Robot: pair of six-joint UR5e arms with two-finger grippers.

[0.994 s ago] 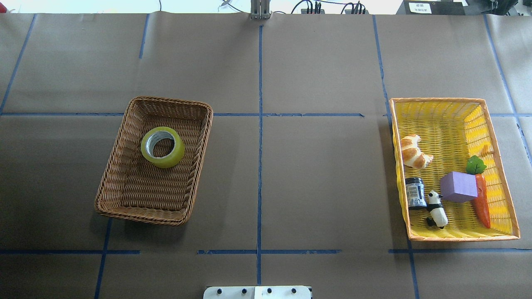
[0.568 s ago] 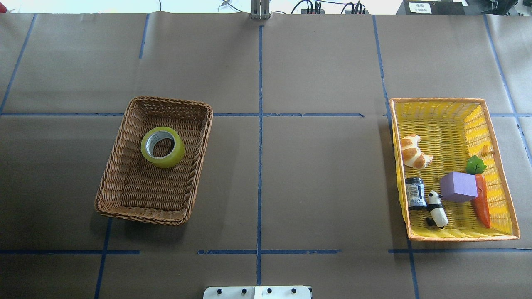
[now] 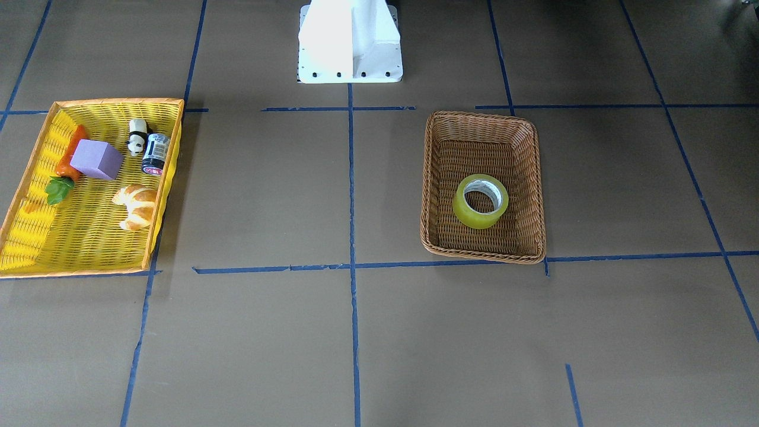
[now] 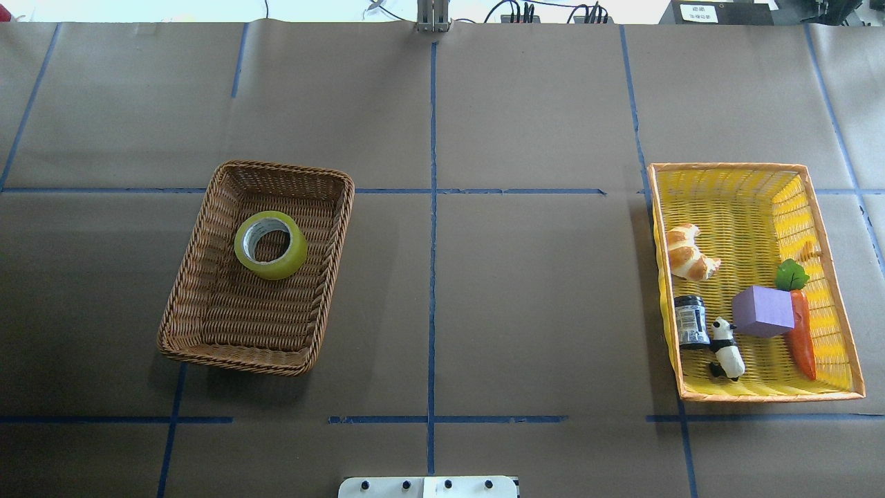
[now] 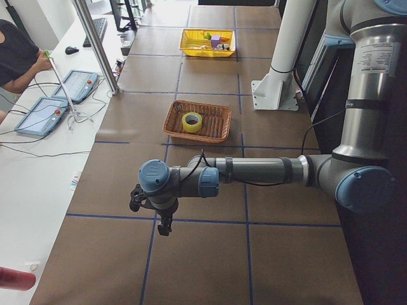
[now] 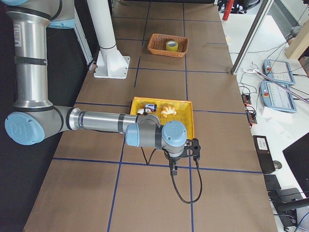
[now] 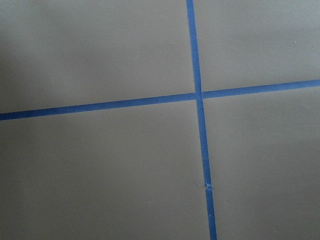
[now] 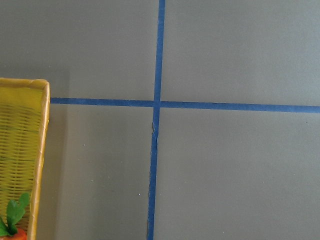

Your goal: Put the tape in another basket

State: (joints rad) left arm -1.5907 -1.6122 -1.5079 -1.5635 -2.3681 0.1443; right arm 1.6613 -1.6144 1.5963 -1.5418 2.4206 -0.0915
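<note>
Tape: the wide roll of translucent yellow packing tape [image 4: 270, 245] lies flat, hole up, on the floor of the rectangular brown woven wicker basket [image 4: 283, 168], in the half farther from the robot.
Change: none; against the overhead pictures from a second ago, the roll, both baskets and their contents sit exactly where they were.
Left gripper: the left gripper [image 5: 136, 198] hangs over bare table near a crossing of blue tape lines; the roll is well apart from it, farther along the table toward the right arm's end. Whether it is clenched or released cannot be told.
Right gripper: the right gripper [image 6: 193, 148] hovers just outside the corner of the bright yellow, orange-rimmed plastic basket [image 4: 753, 166]. Its state cannot be told either, and the roll is far beyond it.
Other contents: a tan croissant [image 4: 688, 252], a purple block [image 4: 762, 311], an orange carrot [image 4: 802, 339], a panda figure [image 4: 727, 349] and a small dark jar [image 4: 690, 320] lie in the yellow basket.
Meaning: with nothing held and nothing moving, the task is probably either not begun or already finished; these pictures do not settle which.
</note>
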